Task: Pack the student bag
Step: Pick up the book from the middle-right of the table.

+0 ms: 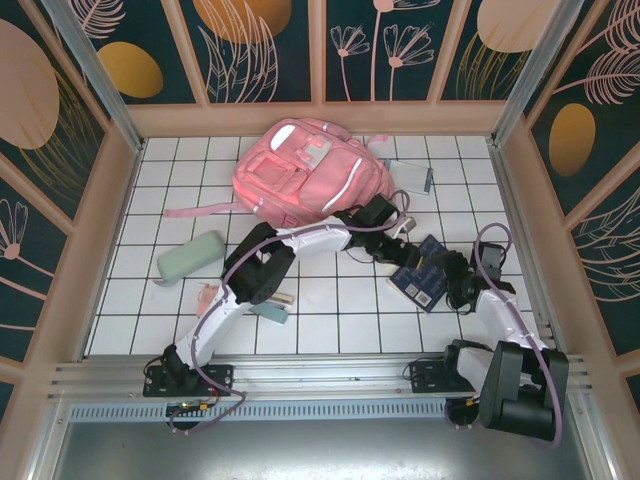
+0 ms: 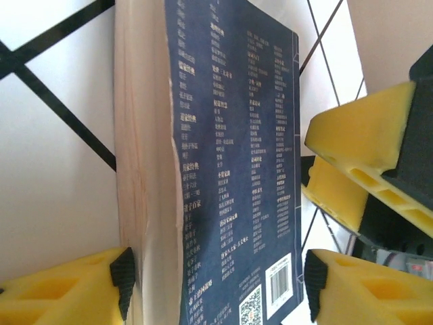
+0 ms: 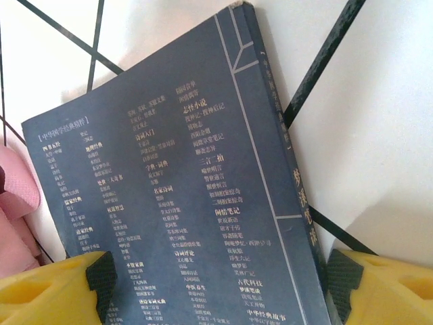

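Pink backpack [image 1: 305,172] lies flat at the far centre of the tiled table [image 1: 150,300], and a dark blue book [image 1: 420,272] lies on the tiles to its near right. Left gripper [image 2: 220,281] is spread wide across the book: one pad is at the page edge, the other beside the cover. Right gripper [image 3: 222,281] is likewise parted, with a finger on either side of the same book near its spine.

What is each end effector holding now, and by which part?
It cannot be told. The left end effector and right end effector straddle the dark blue book, pads at its edges; contact is unclear.
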Action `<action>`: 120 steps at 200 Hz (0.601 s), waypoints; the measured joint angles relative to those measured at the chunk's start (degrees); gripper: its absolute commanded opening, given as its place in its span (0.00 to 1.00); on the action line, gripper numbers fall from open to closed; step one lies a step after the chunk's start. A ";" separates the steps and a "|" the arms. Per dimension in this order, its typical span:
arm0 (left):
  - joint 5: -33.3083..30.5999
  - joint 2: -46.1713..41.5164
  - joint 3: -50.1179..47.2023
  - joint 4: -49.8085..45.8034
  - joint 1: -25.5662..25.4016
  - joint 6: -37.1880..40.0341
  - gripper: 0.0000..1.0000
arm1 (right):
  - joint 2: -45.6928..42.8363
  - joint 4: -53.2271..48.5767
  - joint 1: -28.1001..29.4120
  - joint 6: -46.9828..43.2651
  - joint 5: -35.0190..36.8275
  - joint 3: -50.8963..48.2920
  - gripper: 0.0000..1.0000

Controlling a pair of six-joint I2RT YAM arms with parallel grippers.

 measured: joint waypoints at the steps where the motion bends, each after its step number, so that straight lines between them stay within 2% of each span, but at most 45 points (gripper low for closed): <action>1: 0.04 0.00 0.02 0.00 0.02 -0.09 0.61 | 0.00 0.00 -0.02 0.00 -0.04 0.00 0.84; 65: 2.69 0.33 0.33 2.36 0.35 -3.23 0.31 | -0.33 0.74 -0.09 -0.04 -0.31 -0.72 0.84; 86: 4.35 0.26 0.00 4.98 0.09 -5.05 0.30 | -0.33 0.81 -0.09 -0.09 -0.31 -0.83 0.83; 120: 6.27 0.22 -0.83 7.69 -0.17 -7.43 0.43 | -0.44 0.94 -0.33 -0.24 -0.70 -0.94 0.83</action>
